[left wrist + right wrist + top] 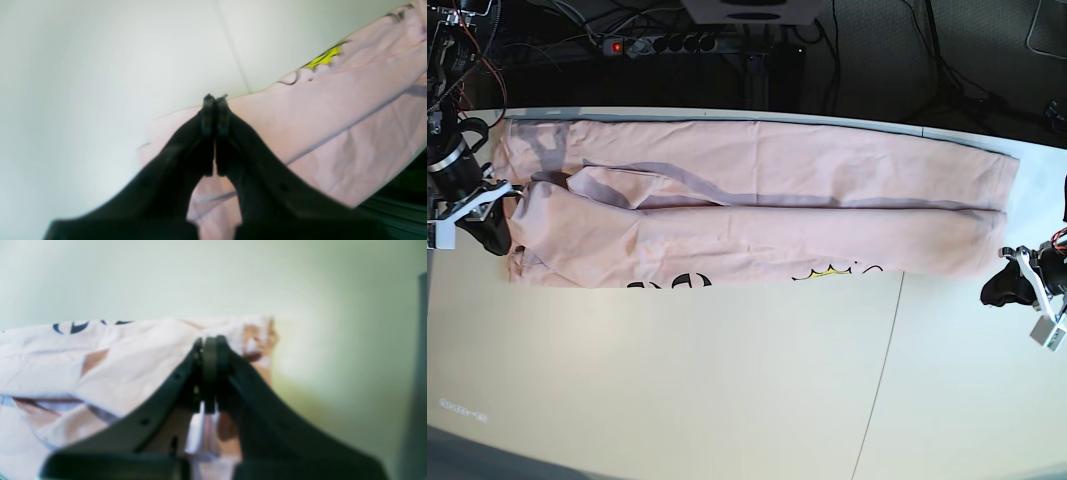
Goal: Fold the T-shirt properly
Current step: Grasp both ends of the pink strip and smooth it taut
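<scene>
Looking along the table [727, 390] from its left end, the right gripper [489, 228] hovers at the shirt's end, above the rumpled cloth there. Its jaws are pressed together. From the wrist camera the tips hover above the pink fabric, but it is too blurred to tell whether any cloth is nipped between them. That end looks like the natural place to take hold for the next fold.

The T-shirt [757, 200] itself lies along the far half of the table as a long flat band, already doubled lengthwise. One layer overlaps the other down the middle. A little black lettering [667, 283] and a yellow-and-black print [837, 270] peek out at its near edge, so the printed side seems mostly tucked under. Laid out this way, it seems ready to be folded end over end.

At the far right, the left gripper [1005, 288] hangs just beside the shirt's other end, above bare table. Its jaws are also together, with nothing visible between them. I'd guess it must part them before it can grip that end.
</scene>
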Controlling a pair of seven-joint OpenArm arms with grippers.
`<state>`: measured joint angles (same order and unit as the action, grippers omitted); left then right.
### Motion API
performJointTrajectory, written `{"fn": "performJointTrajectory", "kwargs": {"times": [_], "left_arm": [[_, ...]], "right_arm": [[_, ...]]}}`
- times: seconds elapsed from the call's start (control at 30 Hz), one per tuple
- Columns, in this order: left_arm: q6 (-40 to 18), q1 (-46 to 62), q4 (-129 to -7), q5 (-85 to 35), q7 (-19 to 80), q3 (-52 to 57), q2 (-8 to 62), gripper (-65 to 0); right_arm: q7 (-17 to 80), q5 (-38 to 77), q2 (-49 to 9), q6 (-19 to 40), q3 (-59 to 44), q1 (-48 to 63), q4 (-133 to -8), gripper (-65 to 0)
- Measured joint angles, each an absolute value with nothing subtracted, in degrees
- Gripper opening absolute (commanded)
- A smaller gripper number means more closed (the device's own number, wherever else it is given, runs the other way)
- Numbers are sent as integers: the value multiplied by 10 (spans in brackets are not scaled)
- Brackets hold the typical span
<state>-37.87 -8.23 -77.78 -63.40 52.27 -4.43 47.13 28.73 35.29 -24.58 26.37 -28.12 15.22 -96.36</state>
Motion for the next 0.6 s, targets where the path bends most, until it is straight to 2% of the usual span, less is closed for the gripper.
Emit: {"fn": "performJointTrajectory", "kwargs": {"times": [0.2, 0.37, 0.6], "left_arm": [[-381, -55, -778, -613, 512, -44, 444, -650], [-382, -3, -777, -592, 482, -44, 425, -650], [-382, 44, -775, -513, 416, -43, 418, -650]], "right_arm": [[283, 298, -225, 264, -220, 152, -962, -650], [237, 223, -223, 264, -159, 151, -952, -650], [222, 221, -224, 263, -149, 114, -830, -650]]}}
